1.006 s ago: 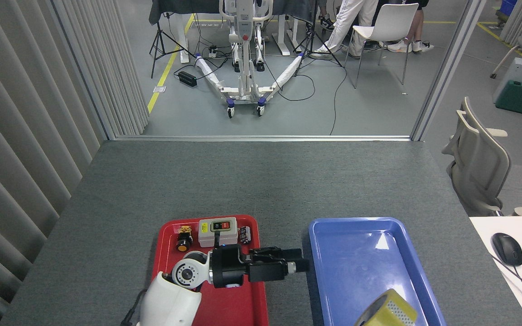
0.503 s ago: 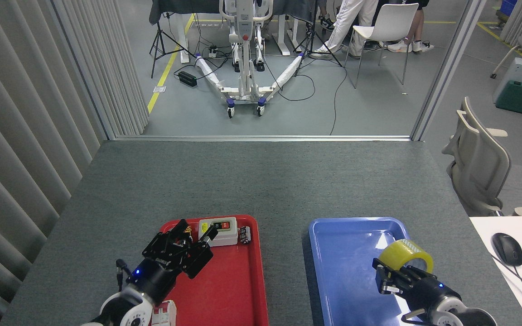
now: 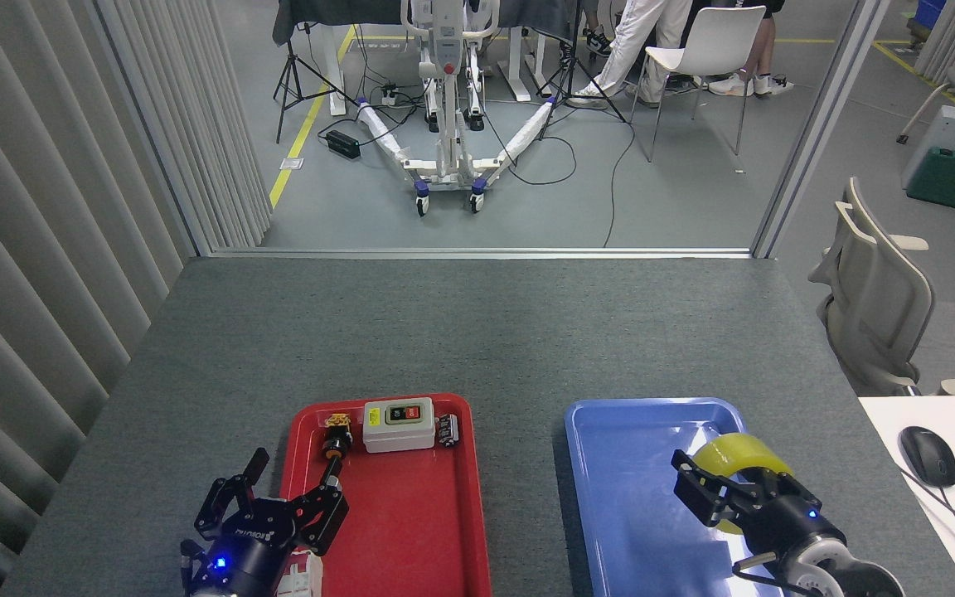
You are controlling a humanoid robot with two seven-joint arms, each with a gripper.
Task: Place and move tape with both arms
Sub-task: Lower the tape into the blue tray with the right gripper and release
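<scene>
At the left edge of the red tray (image 3: 399,531), the left gripper (image 3: 288,485) hangs with fingers spread wide, holding nothing. Over the blue tray (image 3: 627,497), the right gripper (image 3: 714,489) is opening its fingers to release the yellow tape (image 3: 739,460), near the tray's right rim.

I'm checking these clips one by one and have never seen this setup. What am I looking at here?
The camera sits in a humanoid robot's head, looking down at a grey table. The two black parts at the bottom are its own claws. The left claw hangs open at the edge of a red tray, which holds a white switch box and small parts. The right claw is letting go of a yellow tape roll over a blue tray. Whether the roll touches that tray is unclear. Beyond the table are a floor, chairs and equipment.
</scene>
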